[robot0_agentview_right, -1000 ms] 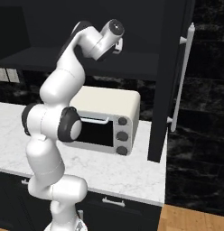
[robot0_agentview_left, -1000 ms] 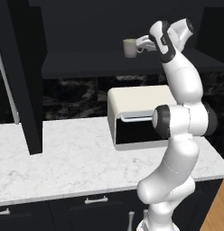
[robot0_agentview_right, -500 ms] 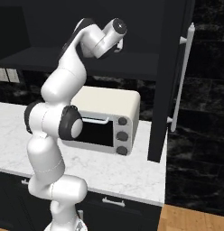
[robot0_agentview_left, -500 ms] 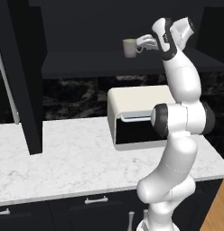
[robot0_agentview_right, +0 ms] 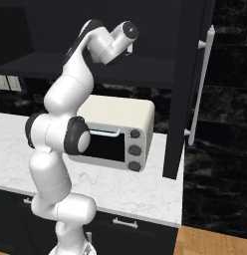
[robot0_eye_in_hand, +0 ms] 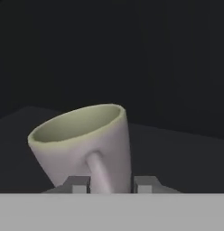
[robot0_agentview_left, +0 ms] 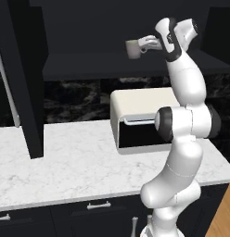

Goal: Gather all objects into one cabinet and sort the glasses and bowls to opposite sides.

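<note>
Grey-beige cup (robot0_eye_in_hand: pixel 84 146) sits pinched in my gripper (robot0_eye_in_hand: pixel 109 184), up at the cabinet (robot0_agentview_left: pixel 121 65) shelf so it gets stored.

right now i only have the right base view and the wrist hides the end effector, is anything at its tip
Observer: Yes. In the left base view a grey-beige cup sits right at the tip of the end effector, inside the black cabinet just above its dark shelf.
Operator: are the fingers around it or just next to it
Observer: Around it. In the hand view the fingertips rise one on each side of the cup's handle, though I cannot tell whether they press on it.
</note>
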Robot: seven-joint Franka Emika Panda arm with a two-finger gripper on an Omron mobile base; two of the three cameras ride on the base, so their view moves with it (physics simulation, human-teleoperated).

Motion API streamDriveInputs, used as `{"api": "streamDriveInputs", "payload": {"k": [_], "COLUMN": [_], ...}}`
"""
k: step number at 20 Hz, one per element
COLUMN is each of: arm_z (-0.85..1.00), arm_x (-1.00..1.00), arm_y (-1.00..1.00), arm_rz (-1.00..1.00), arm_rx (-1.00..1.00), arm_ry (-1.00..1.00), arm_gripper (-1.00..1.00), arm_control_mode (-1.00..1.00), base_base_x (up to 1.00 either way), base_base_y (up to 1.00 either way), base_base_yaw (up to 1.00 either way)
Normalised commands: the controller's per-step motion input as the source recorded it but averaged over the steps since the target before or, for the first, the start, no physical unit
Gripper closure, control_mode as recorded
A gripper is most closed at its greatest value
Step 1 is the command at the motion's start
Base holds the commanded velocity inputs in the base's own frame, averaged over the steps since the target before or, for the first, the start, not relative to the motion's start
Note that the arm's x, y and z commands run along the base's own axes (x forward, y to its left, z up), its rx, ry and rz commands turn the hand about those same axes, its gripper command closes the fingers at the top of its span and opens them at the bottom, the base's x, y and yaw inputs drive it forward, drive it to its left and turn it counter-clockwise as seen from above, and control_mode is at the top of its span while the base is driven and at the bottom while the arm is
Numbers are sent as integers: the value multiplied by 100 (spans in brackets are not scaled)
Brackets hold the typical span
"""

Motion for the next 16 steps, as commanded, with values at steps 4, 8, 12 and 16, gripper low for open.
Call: {"api": "streamDriveInputs", "payload": {"k": [4,8,12,16], "arm_z": [0,0,0,0], "arm_x": [-11,-85,-100,-100], "arm_y": [0,0,16,36], "arm_rz": [0,4,4,1], "arm_rx": [0,1,2,1], "arm_ry": [-4,-7,-14,-16], "arm_gripper": [100,100,100,100], "arm_control_mode": [-100,-100,-100,-100], "base_base_x": [0,0,0,0], "base_base_y": [0,0,0,0], "base_base_yaw": [0,0,0,0]}}
